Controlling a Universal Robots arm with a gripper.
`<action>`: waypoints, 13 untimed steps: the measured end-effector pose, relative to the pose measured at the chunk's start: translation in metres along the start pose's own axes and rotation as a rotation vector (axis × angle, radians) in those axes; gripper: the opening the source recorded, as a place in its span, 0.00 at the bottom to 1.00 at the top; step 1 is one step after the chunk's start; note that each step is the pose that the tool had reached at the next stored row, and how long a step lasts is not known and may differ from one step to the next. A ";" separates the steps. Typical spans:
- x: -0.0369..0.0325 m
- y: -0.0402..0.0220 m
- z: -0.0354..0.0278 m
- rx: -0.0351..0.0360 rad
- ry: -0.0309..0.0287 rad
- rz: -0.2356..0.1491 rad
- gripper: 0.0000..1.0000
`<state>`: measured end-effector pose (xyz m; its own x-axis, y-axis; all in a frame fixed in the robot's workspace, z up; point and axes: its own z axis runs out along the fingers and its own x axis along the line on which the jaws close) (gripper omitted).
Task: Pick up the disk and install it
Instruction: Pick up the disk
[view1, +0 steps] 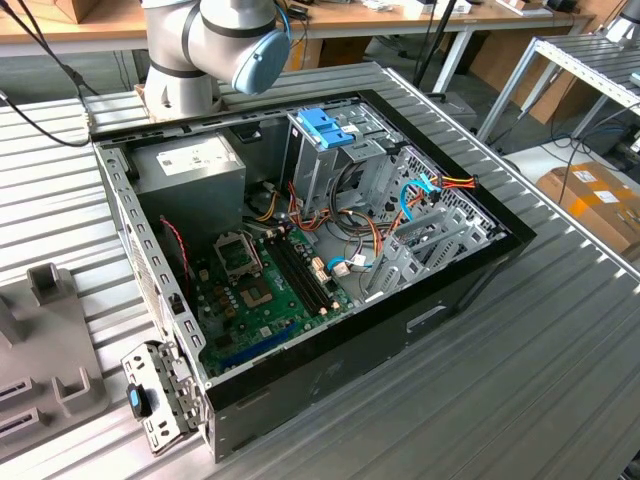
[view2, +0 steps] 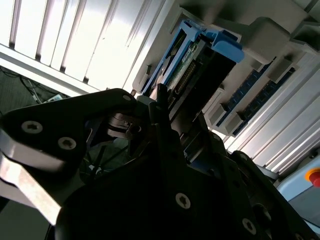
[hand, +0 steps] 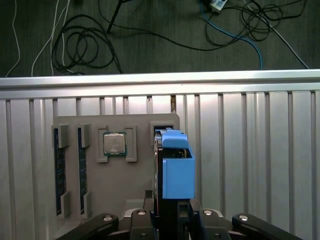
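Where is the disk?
In the first wrist view the disk is held on edge in the gripper, above the grey tray.

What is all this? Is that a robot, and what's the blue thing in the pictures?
Yes, that is a robot arm. One camera stands off to the side and sees the arm beside an open computer case lying on a ribbed metal table. Two more cameras ride near the arm's wrist. In the first wrist view, the gripper, the robot's hand, holds the disk: a flat drive with blue plastic rails, on edge. Below it, a grey tray carries a chip and two memory sticks.
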<state>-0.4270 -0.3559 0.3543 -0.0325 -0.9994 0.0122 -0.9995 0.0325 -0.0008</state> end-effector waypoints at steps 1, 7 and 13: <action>0.0001 0.0000 -0.0052 0.0001 -0.0001 0.000 0.35; 0.0002 0.0000 -0.0114 -0.0001 0.0000 0.000 0.35; 0.0002 0.0000 -0.0153 0.0000 0.0000 0.000 0.35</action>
<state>-0.4270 -0.3559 0.3695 -0.0325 -0.9994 0.0122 -0.9995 0.0325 -0.0008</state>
